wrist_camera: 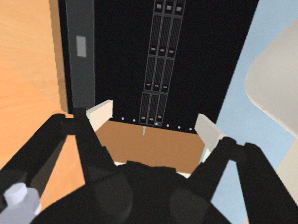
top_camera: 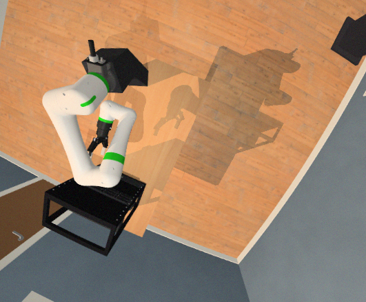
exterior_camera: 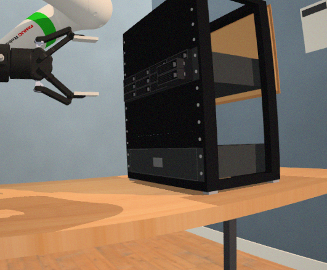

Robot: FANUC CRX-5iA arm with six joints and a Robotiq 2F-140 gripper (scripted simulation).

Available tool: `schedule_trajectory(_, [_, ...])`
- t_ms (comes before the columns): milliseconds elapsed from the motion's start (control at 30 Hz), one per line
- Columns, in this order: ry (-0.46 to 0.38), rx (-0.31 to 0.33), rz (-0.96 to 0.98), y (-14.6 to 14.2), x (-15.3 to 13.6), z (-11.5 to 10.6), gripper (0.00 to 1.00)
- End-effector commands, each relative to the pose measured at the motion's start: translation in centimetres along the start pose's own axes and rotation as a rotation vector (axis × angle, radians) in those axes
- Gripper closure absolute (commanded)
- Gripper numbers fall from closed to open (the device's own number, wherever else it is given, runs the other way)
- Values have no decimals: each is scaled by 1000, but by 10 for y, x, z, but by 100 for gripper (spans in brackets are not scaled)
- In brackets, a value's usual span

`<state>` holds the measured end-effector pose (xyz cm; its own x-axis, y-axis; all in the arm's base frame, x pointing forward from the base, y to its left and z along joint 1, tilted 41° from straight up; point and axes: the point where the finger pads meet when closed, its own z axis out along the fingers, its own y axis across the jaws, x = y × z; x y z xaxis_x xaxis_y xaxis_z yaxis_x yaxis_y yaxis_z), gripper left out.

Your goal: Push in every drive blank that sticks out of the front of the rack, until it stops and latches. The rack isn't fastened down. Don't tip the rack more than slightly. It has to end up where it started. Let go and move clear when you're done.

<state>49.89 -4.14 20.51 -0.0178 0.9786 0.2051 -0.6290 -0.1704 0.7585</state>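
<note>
The black rack (exterior_camera: pixel 199 98) stands upright on the wooden table (exterior_camera: pixel 106 209). A band of drive blanks (exterior_camera: pixel 156 77) crosses its front at upper mid height. Two blanks at the band's right end, an upper one (exterior_camera: pixel 172 65) and a lower one (exterior_camera: pixel 171 75), stick out past the others. My gripper (exterior_camera: pixel 86 66) is open and empty. It hovers left of the rack's front, at about the band's height, well apart from it. In the wrist view the rack's front fills the frame, with the band (wrist_camera: pixel 160 65) ahead between my open fingers. From above, my arm hides part of the rack (top_camera: pixel 95 207).
A grey panel (exterior_camera: pixel 165 161) with a small label closes the rack's lower front. A wooden board (exterior_camera: pixel 273 49) hangs on the wall behind the rack. The table edge runs close to the rack's right side. The robot's black base (top_camera: pixel 123 69) stands on the table's far side.
</note>
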Motion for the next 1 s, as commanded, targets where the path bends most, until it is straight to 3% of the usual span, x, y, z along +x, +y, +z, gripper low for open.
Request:
schedule_trajectory(0, [0,0,-1,2,-4,7,0])
schedule_trajectory(167, [0,0,-1,3,-9,18,0])
schedule_trajectory(967, [0,0,-1,19,-60,123,0])
